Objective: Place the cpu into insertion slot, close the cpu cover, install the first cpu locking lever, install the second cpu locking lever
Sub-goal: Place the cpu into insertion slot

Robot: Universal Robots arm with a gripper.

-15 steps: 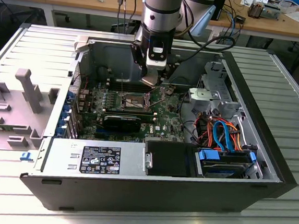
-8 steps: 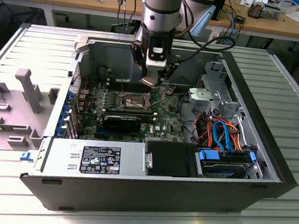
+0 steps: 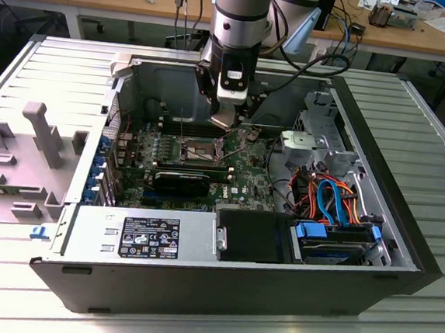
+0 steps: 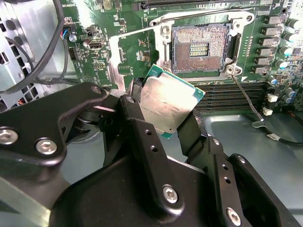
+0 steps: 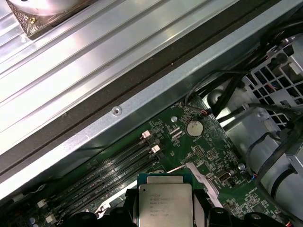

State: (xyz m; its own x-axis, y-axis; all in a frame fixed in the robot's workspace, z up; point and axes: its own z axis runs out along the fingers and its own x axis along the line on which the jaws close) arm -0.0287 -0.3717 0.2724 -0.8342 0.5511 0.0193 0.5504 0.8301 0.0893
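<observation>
Under the claw, exterior view: the claw (image 3: 225, 118) hangs inside an open computer case (image 3: 392, 228) that lies on the ridged worktop (image 3: 435, 138). The insertion slot (image 3: 197, 149) sits lower than its tips and a little toward the exterior view's left.
Claw state, second wrist view: clamped on the cpu (image 4: 166, 101) by two opposite edges. The chip is tilted, with its metal top facing the camera.
Insertion slot, second wrist view: the insertion slot (image 4: 201, 46) lies just beyond the claw's tips, its gold-brown contact field bare.
Cpu cover, second wrist view: the cpu cover (image 4: 115, 61) looks swung up beside the slot. A thin wire locking lever (image 4: 246, 97) stands clear on the other side.
Cpu, first wrist view: the cpu (image 5: 165, 201) is held between the tips. Memory slots (image 5: 118, 158) and a coin cell battery (image 5: 193, 126) lie further out on the board.
Step in hand: carrying the chip to the slot, not yet seated.
Doing it well: probably level the chip, match its corners to the slot, and lower it straight without sliding across the contacts. Let go only once it rests flat, keeping clear of the raised cover.
</observation>
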